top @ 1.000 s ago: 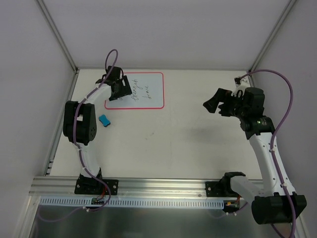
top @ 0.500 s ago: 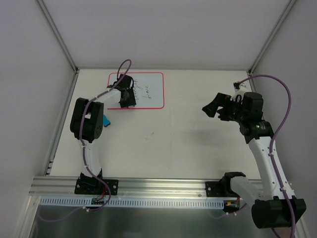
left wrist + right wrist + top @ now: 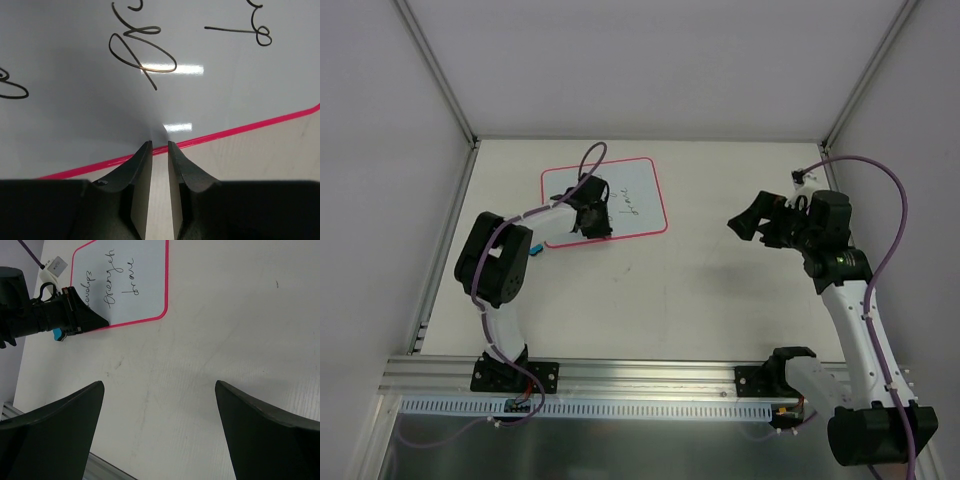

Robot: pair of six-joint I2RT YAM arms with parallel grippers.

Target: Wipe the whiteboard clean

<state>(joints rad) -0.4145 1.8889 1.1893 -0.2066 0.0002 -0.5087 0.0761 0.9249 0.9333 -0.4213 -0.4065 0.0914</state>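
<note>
The whiteboard (image 3: 638, 185) lies askew at the back left of the table, white with a red-pink border and dark handwriting. It fills the left wrist view (image 3: 75, 55) and also shows in the right wrist view (image 3: 147, 270). My left gripper (image 3: 606, 234) is shut, its fingertips (image 3: 145, 146) set on the board's near red edge with only a thin slit between them and nothing in it. My right gripper (image 3: 752, 222) hovers open over bare table to the right, far from the board (image 3: 160, 385).
A small blue eraser (image 3: 533, 251) lies left of the board, partly hidden behind the left arm, and peeks out in the right wrist view (image 3: 58, 334). White walls close in the table on three sides, and a metal rail (image 3: 650, 375) runs along the near edge.
My left gripper has shut and swung right and nearer along the board. The whiteboard has turned and slid toward the table's middle with it. The right arm has barely moved.
</note>
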